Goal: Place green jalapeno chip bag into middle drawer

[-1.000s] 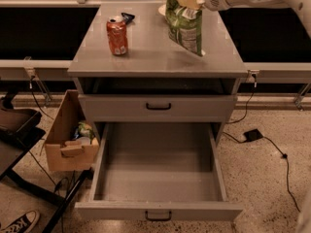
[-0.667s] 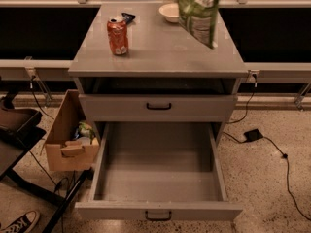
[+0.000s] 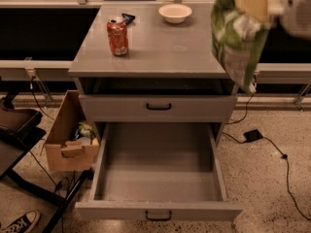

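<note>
So, cabinet (image 3: pixel 160 52): grey metal, seen from the front and a little above; its flat top carries three small things toward the back and left.
Middle drawer (image 3: pixel 160 178): pulled fully out toward me, a deep plain grey tray with nothing in it and a small black handle on its front edge.
Upper drawer (image 3: pixel 194 108): pushed in, black handle in the centre, with a dark handle-less recess just above it.
Cardboard box (image 3: pixel 60 130): on the floor (image 3: pixel 272 188) just beside the cabinet's left side, flaps up, a few odds and ends inside.
Gripper (image 3: pixel 252 4): up at the top right, blurred, beyond the cabinet's right edge and higher than its top; it is clamped on the upper end of the bag.
Green jalapeno chip bag (image 3: pixel 233 38): hangs straight below the gripper, clear of every surface. Its lower end dangles past the cabinet's right front corner, well above the open tray and off to its right.
Orange soda can (image 3: pixel 117 37): upright on the left of the top.
White bowl (image 3: pixel 175 12): near the back edge, centre.
Dark wrapper (image 3: pixel 128 18): just behind the can.
Black adapter (image 3: pixel 252 135): on the floor at right, cable trailing.
</note>
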`<state>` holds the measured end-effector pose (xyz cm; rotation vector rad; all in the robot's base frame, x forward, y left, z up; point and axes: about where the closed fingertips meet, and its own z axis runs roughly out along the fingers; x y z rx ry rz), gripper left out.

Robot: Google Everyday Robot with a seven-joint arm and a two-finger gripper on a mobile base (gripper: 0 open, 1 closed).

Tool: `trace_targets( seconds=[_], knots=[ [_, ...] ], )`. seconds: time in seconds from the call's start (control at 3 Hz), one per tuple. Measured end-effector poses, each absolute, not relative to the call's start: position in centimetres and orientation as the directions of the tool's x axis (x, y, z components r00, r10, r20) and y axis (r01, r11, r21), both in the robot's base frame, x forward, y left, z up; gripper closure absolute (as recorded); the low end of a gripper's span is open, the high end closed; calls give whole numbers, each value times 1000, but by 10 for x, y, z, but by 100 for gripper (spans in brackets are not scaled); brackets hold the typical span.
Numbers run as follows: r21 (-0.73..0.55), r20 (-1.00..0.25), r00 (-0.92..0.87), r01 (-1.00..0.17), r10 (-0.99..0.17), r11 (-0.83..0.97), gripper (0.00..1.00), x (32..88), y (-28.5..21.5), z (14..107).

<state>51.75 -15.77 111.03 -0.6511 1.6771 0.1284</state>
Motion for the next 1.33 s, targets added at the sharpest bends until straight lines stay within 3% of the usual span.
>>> trace_targets(
  seconds=[0.33,0.67,1.33],
  knots=[
    [-83,-954,-223,-443,-199,893,100,480,-204,1017],
    [74,-962,-266,-474,-62,877,100,476,-215,938],
    [175,-973,-227,-607,42,776,100,535,-217,831]
  ],
)
